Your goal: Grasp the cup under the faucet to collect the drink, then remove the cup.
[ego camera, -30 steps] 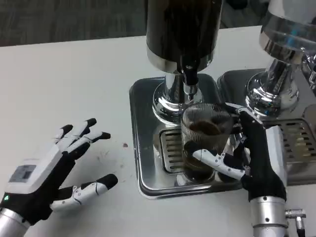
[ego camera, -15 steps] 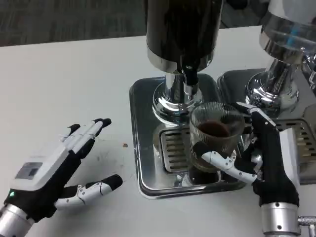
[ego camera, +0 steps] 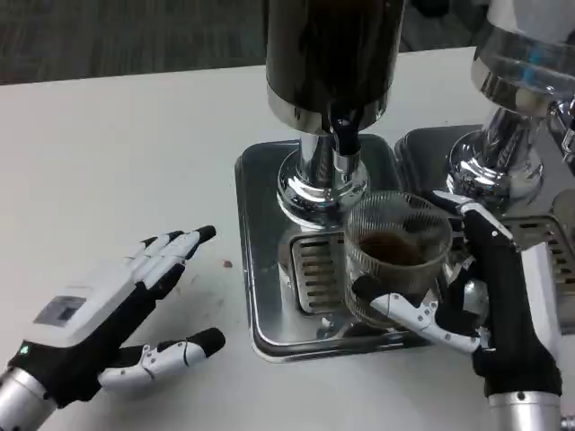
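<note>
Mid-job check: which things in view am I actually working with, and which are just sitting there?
In the job:
right hand, holding the cup
cup, glass, dark drink inside
faucet of the dark dispenser
drip tray under it

Just there:
left hand, fingers apart, holding nothing
second dispenser on the right

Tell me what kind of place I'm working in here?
Likely a drink-serving station on a white table: two chrome-based dispensers on metal drip trays, a glass cup of dark drink in the right robot hand.
</note>
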